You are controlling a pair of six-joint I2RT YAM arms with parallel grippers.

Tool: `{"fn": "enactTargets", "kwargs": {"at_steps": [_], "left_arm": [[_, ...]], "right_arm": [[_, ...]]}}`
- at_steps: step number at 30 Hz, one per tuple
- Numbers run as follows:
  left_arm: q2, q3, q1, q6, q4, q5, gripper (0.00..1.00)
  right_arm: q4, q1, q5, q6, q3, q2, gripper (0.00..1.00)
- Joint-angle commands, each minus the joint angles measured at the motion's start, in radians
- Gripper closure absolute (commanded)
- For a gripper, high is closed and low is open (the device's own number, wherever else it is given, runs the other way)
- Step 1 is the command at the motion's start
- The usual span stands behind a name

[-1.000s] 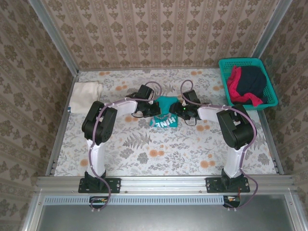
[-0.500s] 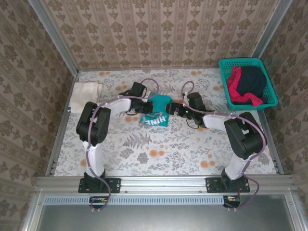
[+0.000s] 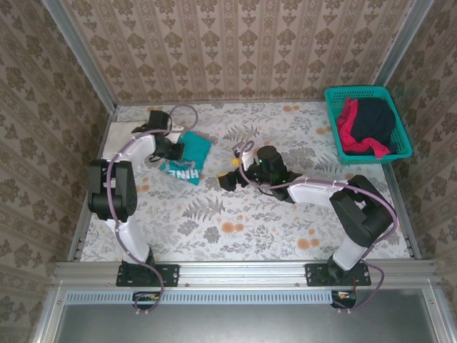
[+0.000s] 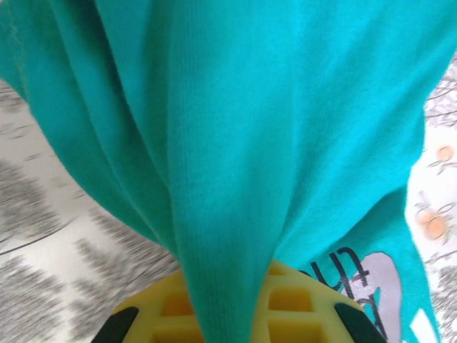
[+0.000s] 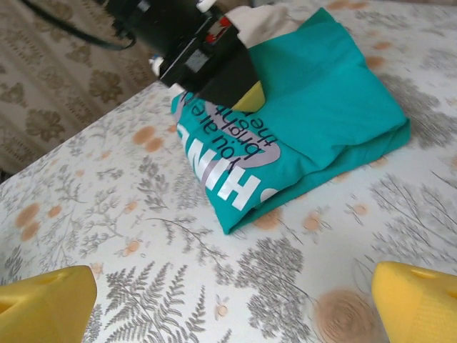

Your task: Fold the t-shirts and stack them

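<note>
Top external: counted one folded teal cloth t-shirt (image 3: 191, 151) pinched by left gripper (image 3: 175, 149), right gripper (image 3: 227, 178) spread, one red shirt (image 3: 347, 125) and one dark navy shirt (image 3: 375, 118) in one teal plastic mesh basket (image 3: 357, 90)

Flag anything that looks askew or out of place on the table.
The teal shirt lies skewed to the edges of the table, and its fold is uneven: the printed layer sticks out past the top layer. The left gripper is shut on one edge. Nothing is spilled or damaged.
</note>
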State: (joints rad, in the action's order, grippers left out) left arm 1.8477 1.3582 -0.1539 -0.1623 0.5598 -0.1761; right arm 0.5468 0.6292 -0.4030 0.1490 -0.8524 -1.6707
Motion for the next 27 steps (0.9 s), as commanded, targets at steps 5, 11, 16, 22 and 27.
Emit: {"fn": "enactTargets", "kwargs": {"at_steps": [5,11,16,22,27], "left_arm": [[-0.067,0.125,0.164,-0.201,0.134,0.085,1.00],[-0.025,0.255,0.279,-0.244,0.161,0.032,1.00],[0.022,0.379,0.337,-0.304,0.229,0.004,1.00],[0.057,0.444,0.383,-0.304,0.265,-0.014,1.00],[0.080,0.432,0.405,-0.295,0.244,-0.020,1.00]], "right_arm": [[0.035,0.027,-0.017,-0.068,-0.069,-0.013,0.00],[0.020,0.029,-0.016,-0.065,-0.077,-0.028,0.00],[0.007,0.029,0.001,-0.071,-0.067,-0.013,0.00],[0.005,0.029,0.008,-0.068,-0.055,-0.009,0.00],[0.001,0.029,0.002,-0.066,-0.065,-0.014,0.00]]}}
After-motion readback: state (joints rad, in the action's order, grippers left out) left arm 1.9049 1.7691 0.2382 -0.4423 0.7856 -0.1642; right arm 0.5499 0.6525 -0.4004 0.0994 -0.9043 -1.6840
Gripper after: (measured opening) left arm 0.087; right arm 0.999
